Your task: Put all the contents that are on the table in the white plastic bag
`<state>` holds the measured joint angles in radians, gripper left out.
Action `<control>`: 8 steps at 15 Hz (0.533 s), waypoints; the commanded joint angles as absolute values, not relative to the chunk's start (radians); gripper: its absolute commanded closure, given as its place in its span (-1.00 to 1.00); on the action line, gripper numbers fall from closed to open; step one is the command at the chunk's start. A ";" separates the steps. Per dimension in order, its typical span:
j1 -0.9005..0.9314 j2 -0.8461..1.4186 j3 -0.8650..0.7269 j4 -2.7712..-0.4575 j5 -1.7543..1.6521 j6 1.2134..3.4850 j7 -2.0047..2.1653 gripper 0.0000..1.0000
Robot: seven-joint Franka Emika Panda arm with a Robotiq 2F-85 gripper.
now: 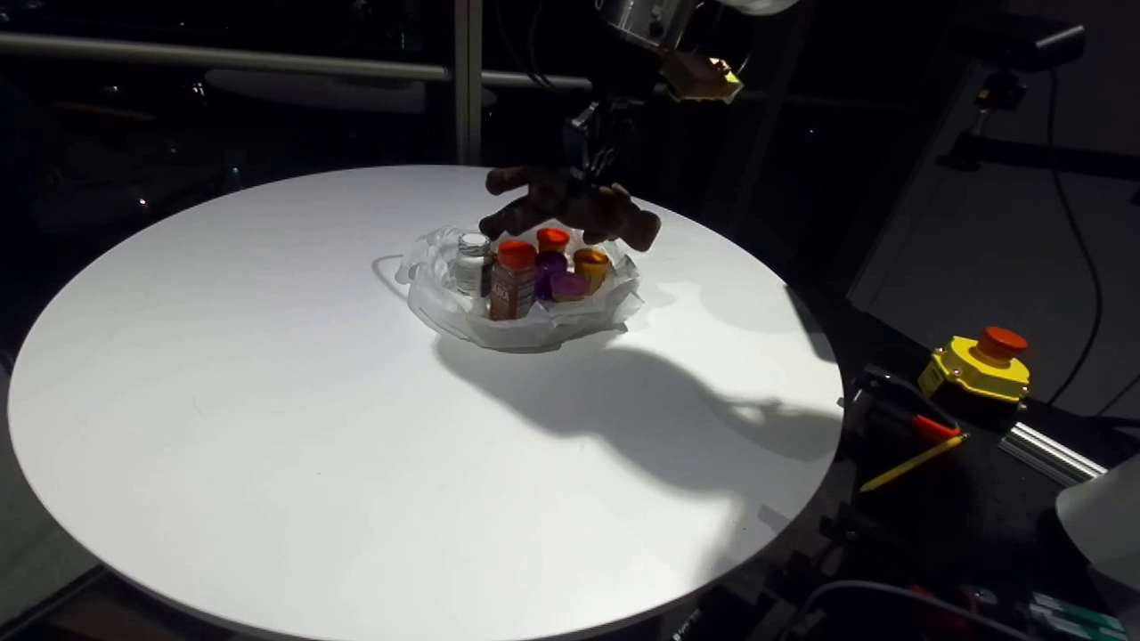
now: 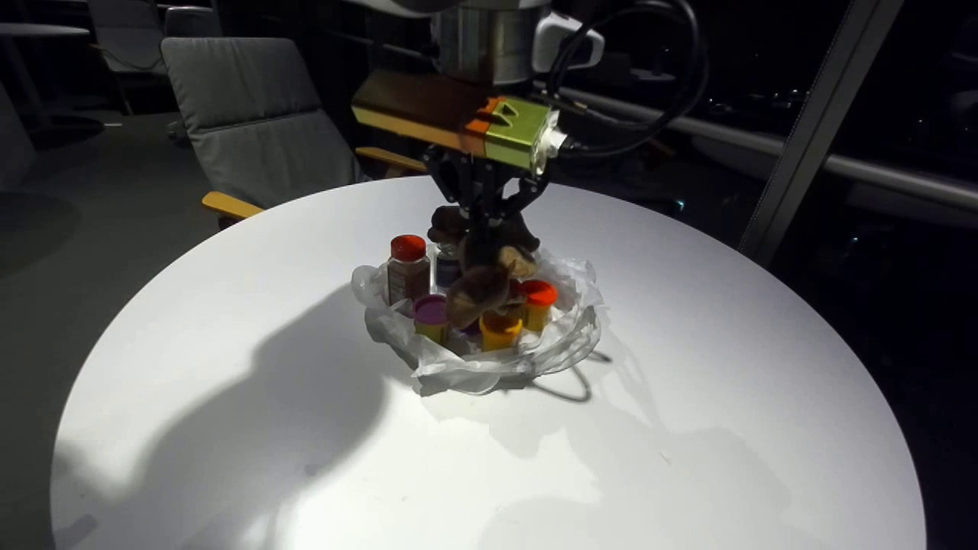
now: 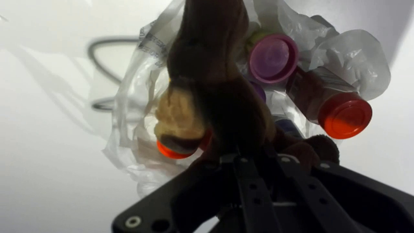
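You've got the gripper (image 2: 484,221) closed tight, fingers (image 3: 255,191) pulled in close together, w/ the brown lumpy piece (image 2: 477,295) pinched btwn them near its middle. In an exterior view the piece (image 1: 570,208) sticks out on both sides of your grip; in the wrist view its dark mass fills the ctr. You're holding it over the white plastic bag (image 2: 458,373), which lies mouth-up on the round table (image 1: 223,427) w/ its crumpled rim spread around the other contents. In there you have the orange-lidded jar (image 1: 513,287), the white-capped bottle (image 1: 471,267) just beside it, a purple-lidded cup (image 2: 431,313), a yellow-orange cup (image 2: 500,334), a red-lidded cup (image 2: 538,302) and a darker purple cup (image 1: 549,267) partly hidden btwn the rest. Your piece hangs low over these; light's poor, so you can't tell for sure whether its lower end touches any of the lids. In both exterior views a broad shadow (image 1: 659,418) runs across the table from the bag's edge, and the gripper points down into the piece
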<state>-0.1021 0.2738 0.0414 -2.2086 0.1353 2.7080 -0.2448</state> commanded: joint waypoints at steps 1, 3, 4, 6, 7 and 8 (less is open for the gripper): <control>-0.113 0.355 0.081 -2.159 0.158 2.762 -0.307 0.80; -0.132 0.380 0.118 -2.150 0.182 2.781 -0.337 0.80; -0.139 0.387 0.132 -2.149 0.187 2.787 -0.345 0.76; -0.148 0.383 0.144 -2.153 0.187 2.771 -0.337 0.25; -0.151 0.373 0.145 -2.159 0.189 2.766 -0.324 0.24; -0.155 0.362 0.146 -2.165 0.195 2.756 -0.317 0.13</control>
